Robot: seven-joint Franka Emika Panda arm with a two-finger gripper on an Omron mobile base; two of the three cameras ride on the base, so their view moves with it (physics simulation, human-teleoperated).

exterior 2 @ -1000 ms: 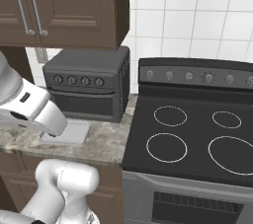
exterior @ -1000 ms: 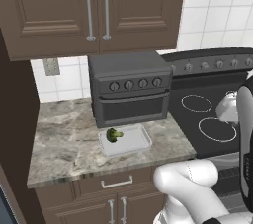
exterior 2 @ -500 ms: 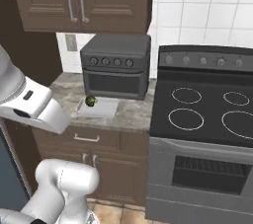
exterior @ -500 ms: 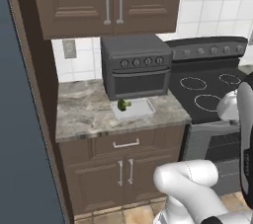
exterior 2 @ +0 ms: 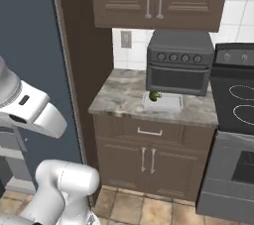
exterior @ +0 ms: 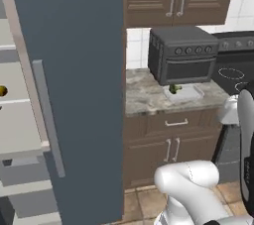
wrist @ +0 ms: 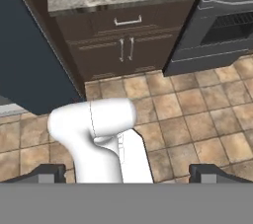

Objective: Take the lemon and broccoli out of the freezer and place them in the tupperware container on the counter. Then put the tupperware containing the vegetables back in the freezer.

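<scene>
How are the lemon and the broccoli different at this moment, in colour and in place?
Colour: the lemon is yellow, the broccoli is dark green.
Place: the lemon lies on a light shelf inside the open freezer, while the broccoli already sits in the tupperware container on the counter, in front of the toaster oven.
Both are small, and neither is held.

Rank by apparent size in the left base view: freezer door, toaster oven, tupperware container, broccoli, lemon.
Largest to smallest:
1. freezer door, though it stands nearest the camera, which inflates it
2. toaster oven
3. tupperware container
4. broccoli and lemon: both tiny and look alike, and the lemon is cut off at the frame edge, so unranked
</scene>
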